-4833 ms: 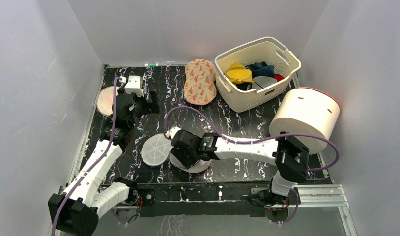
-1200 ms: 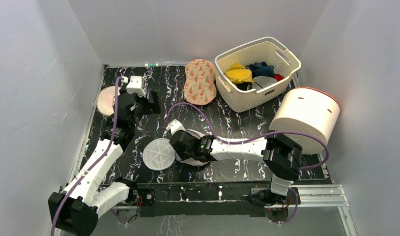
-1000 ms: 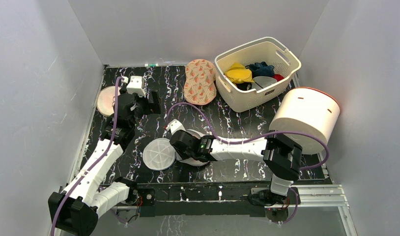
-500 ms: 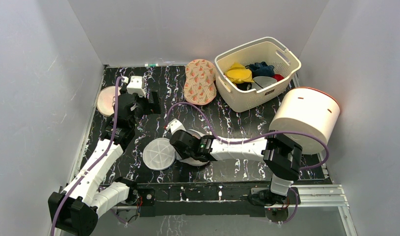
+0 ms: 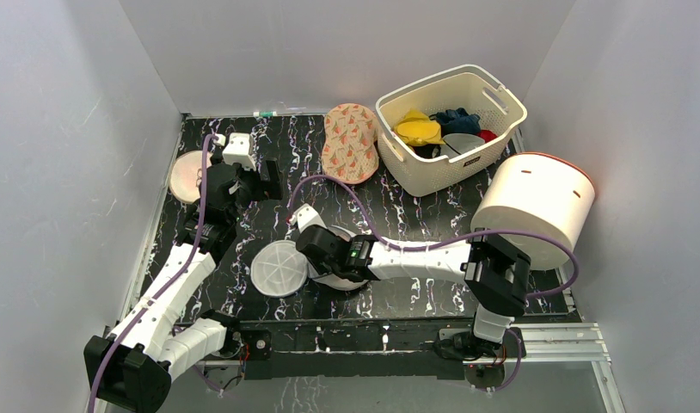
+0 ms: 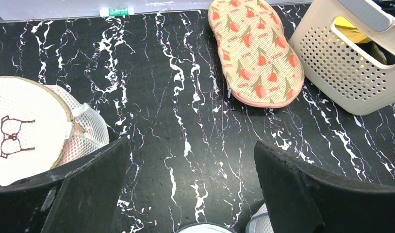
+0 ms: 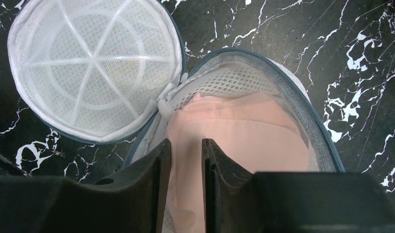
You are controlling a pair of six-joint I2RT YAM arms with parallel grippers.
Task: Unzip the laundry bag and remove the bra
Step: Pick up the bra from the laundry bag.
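The laundry bag (image 7: 244,73) sits unzipped near the middle of the desk's (image 6: 186,97) near edge. Its round lid (image 7: 93,68) is folded out flat on the left, inner side up, joined to the bag at one spot on the rim. The peach-pink bra (image 7: 254,141) lies inside the open mesh drum.

The right arm reaches from the near right corner leftward along the near edge, forearm low and almost level, wrist bent down over the bag. The right fingers (image 7: 156,194) are nearly together over the bra, not yet closed on it, just inside the rim on the lid's side.

The left arm stretches from the near left corner up along the left edge, wrist raised. The left fingers (image 6: 74,194) are spread wide over bare desk and hold nothing.

A second round bag with a bra drawing (image 6: 21,131) rests by the left edge. A patterned pouch (image 5: 351,142) lies near the far edge beside the cream basket (image 6: 346,68) in the far right corner.
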